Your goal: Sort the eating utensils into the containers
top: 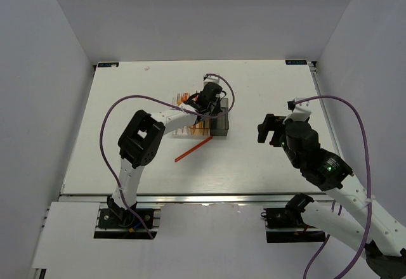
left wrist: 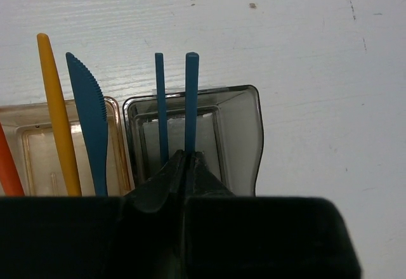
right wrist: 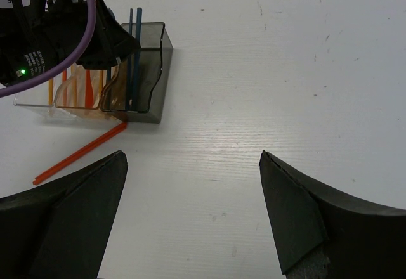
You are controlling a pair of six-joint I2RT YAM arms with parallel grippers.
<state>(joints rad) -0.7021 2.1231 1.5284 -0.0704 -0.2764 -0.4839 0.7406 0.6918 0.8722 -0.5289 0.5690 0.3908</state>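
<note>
2 arms show in the top view. The left gripper hangs over the smoky grey bin, which sits near the middle of the white table. At 9 o'clock from that bin, orange utensils stand in paler bins that the arm partly hides. 1 long orange utensil lies flat on the table at 7 o'clock from the grey bin, just beside it. The right gripper is at 3 o'clock from the bins, well apart, with its jaws spread wide and nothing between them.

In the left wrist view the jaws look shut, not gripping the wider blue handle. It rises toward 12 o'clock from just beyond the fingertips, inside the smoky grey bin. 1 thinner blue handle stands just beside it at 9 o'clock, in the same bin. The tan bin adjoins the grey one at 9 o'clock. It holds a blue knife, a yellow-orange handle and 1 orange piece cut off by the frame edge.

In the right wrist view the released fingers frame bare table. At 11 o'clock stands the grey bin with both blue handles upright, and the clear bin ends the row. The left gripper and a purple cable are above them. The long orange utensil lies at 9 o'clock.
</note>
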